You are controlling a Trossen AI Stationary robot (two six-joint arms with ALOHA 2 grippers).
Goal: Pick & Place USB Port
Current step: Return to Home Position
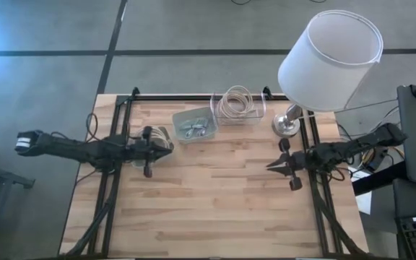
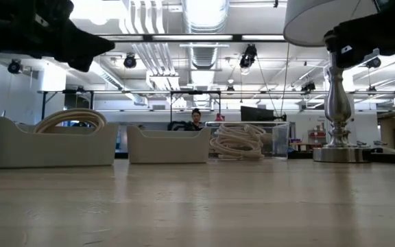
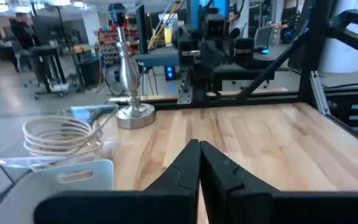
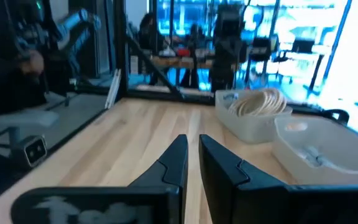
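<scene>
A grey bin (image 1: 193, 124) near the table's far edge holds small metallic parts (image 1: 196, 128), also seen in the right wrist view (image 4: 316, 155). My left gripper (image 1: 170, 148) is shut and hovers in the air just left of that bin, over a beige bin with a coiled cable (image 1: 159, 137). In its own wrist view my left gripper (image 3: 199, 155) points across the table toward the lamp. My right gripper (image 1: 269, 166) is shut, raised above the table's right part, and points left; its own view shows my right gripper (image 4: 193, 155) above bare wood.
A clear bin with a coiled white cable (image 1: 237, 105) stands right of the grey bin. A lamp with a metal base (image 1: 287, 124) and a white shade (image 1: 331, 61) stands at the far right corner. The near half of the wooden table (image 1: 208, 209) is bare.
</scene>
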